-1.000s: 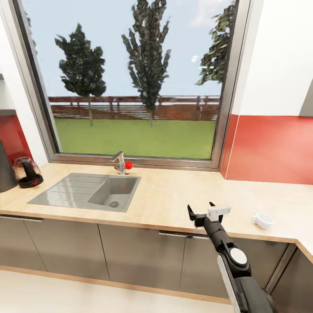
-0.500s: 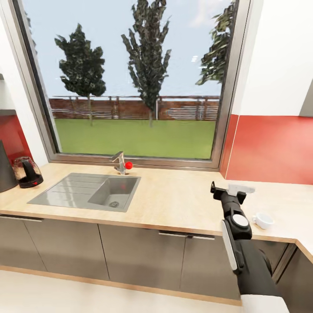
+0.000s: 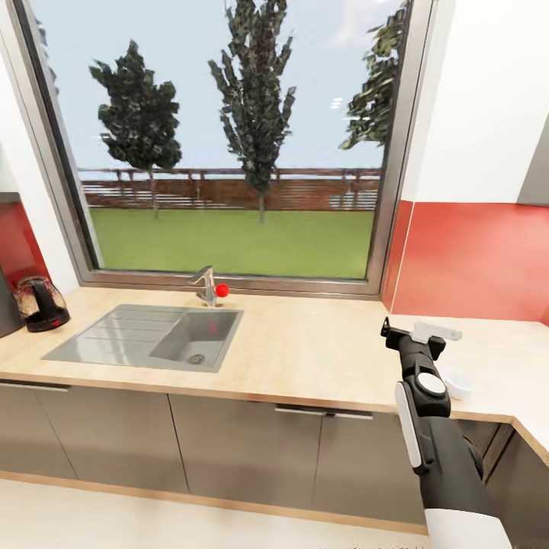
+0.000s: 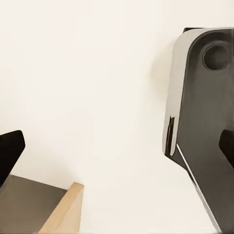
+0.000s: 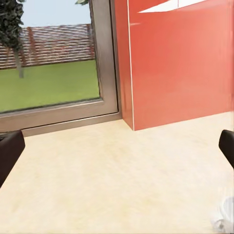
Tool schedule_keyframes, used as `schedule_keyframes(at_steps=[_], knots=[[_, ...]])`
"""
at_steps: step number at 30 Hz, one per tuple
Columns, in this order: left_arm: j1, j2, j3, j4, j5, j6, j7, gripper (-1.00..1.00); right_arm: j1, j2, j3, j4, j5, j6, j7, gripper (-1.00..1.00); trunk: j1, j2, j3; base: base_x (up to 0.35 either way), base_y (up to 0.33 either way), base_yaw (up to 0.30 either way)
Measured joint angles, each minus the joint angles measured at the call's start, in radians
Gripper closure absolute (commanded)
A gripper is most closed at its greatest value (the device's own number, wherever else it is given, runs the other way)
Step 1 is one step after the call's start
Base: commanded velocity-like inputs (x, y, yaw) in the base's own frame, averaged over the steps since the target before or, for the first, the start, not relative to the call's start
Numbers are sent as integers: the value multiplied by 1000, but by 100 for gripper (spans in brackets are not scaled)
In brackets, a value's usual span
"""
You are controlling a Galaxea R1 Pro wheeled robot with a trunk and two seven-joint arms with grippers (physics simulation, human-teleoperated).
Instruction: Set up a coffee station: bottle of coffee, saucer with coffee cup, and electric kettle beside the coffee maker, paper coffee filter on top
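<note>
From the head camera, a long pale wooden countertop [image 3: 305, 354] runs under a large window [image 3: 229, 145] that looks out on grass, trees and a brown fence. Grey cabinet doors sit below the countertop, and a cream floor lies below them. A red wall panel [image 3: 473, 259] backs the countertop to the right of the window, with white wall above it.

A grey sink [image 3: 145, 335] is set into the countertop below the window's left half; its basin holds nothing but a drain. A metal tap [image 3: 204, 284] with a red knob stands just behind the sink. Far to the left of the sink, a glass electric kettle [image 3: 40, 303] with a dark base stands on the countertop, beside a dark object cut off by the picture's edge.

The right gripper [image 3: 415, 334] is raised above the countertop, well to the right of the sink. I cannot tell from here how wide it stands. A white coffee cup [image 3: 457, 381] rests on the countertop just beside the arm, partly hidden by it.

From the left wrist camera, two dark fingertips [image 4: 9, 151] sit wide apart with nothing between them, before a cream surface, a grey-and-black robot part and a wooden edge.

From the right wrist camera, the fingertips [image 5: 9, 148] sit wide apart, holding nothing, over the countertop near the window frame and red panel. A bit of white rim [image 5: 225, 214] shows at the corner.
</note>
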Motion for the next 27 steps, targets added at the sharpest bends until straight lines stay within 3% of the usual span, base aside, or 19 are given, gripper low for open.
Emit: schedule_keyframes(at_steps=[3, 13, 27], knots=[[1, 0, 0, 1, -27, 7, -1, -100, 0, 0, 0, 1, 1, 0, 0, -100, 0, 0, 0, 0, 0, -244], [5, -3, -3, 3, -58, 81, 0, -100, 1, 0, 0, 5, 1, 0, 0, -100, 0, 0, 0, 0, 0, -264], [8, -4, -3, 4, -64, 91, 4, -100, 2, 0, 0, 8, 1, 0, 0, -100, 0, 0, 0, 0, 0, -267]])
